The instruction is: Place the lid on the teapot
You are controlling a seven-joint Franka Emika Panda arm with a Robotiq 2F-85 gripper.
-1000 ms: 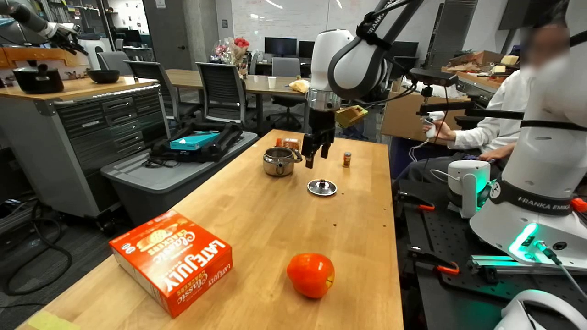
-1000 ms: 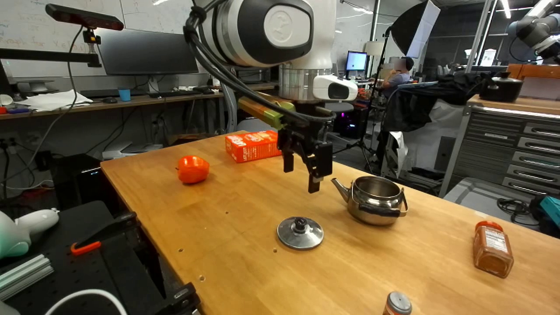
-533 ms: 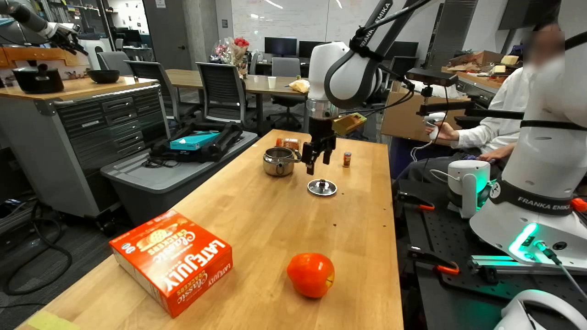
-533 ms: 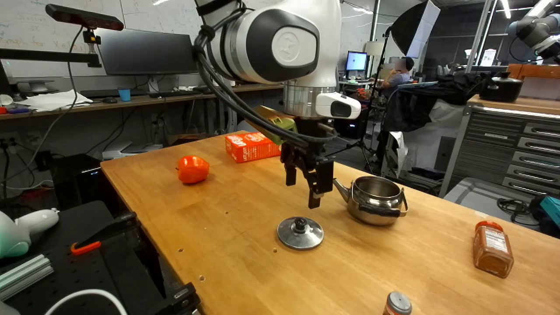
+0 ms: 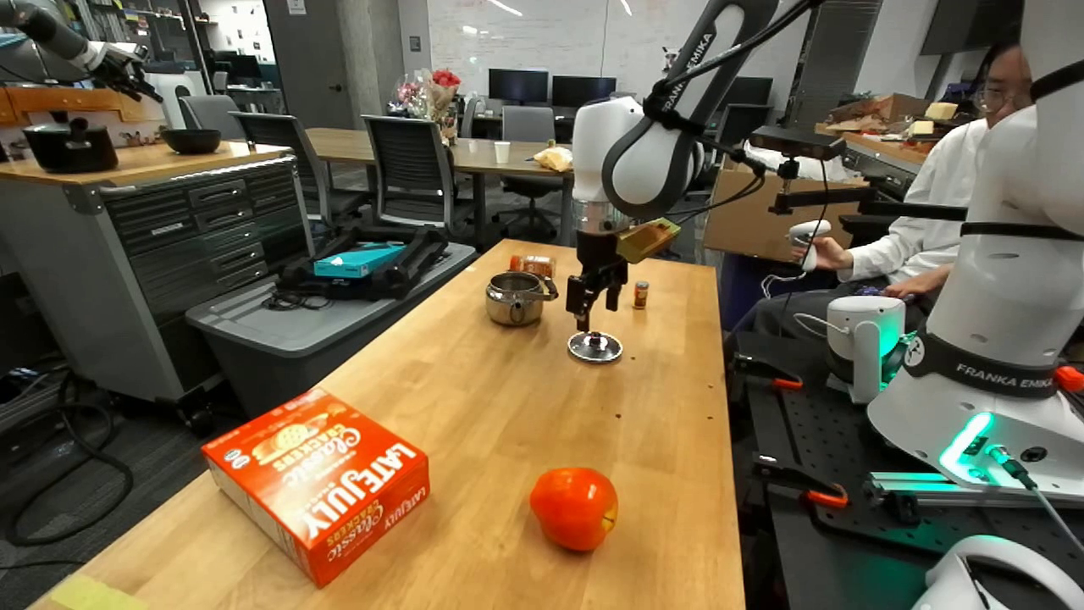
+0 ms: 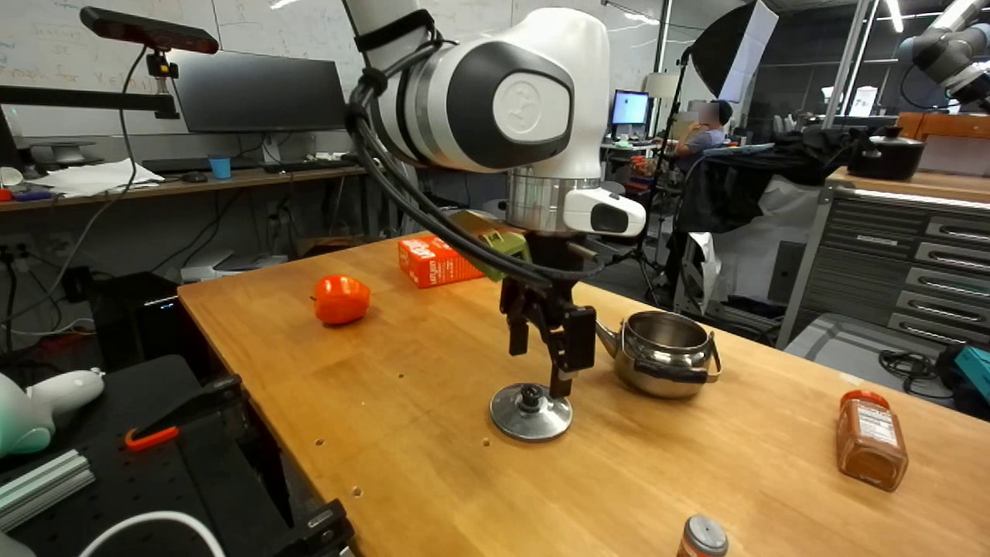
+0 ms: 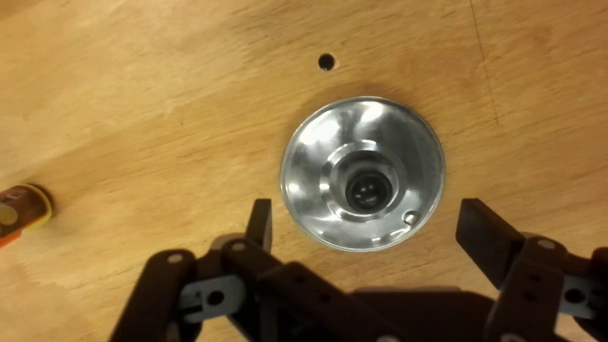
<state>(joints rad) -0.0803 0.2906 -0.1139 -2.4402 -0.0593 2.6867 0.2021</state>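
The lid, a flat round shiny metal disc with a dark knob, lies knob up on the table in both exterior views [image 5: 595,348] [image 6: 529,418] and in the wrist view [image 7: 363,173]. The teapot, a squat silver pot with an open top, stands beside it in both exterior views [image 5: 513,303] [image 6: 667,354]. It is out of the wrist view. My gripper is open and empty just above the lid in both exterior views [image 5: 598,317] [image 6: 539,373]. In the wrist view, its fingertips [image 7: 366,204] are apart on either side of the lid, with the knob between them.
A red cracker box [image 5: 318,479] and a red-orange fruit [image 5: 574,508] are on the wooden table [image 6: 418,456]. A small jar [image 5: 640,295] stands near the lid and shows at the left of the wrist view [image 7: 23,209]. A spice bottle [image 6: 872,441] lies beyond the teapot.
My gripper has moved down toward the lid and stays open. In an exterior view it has also shifted slightly right. The lid and teapot have not moved.
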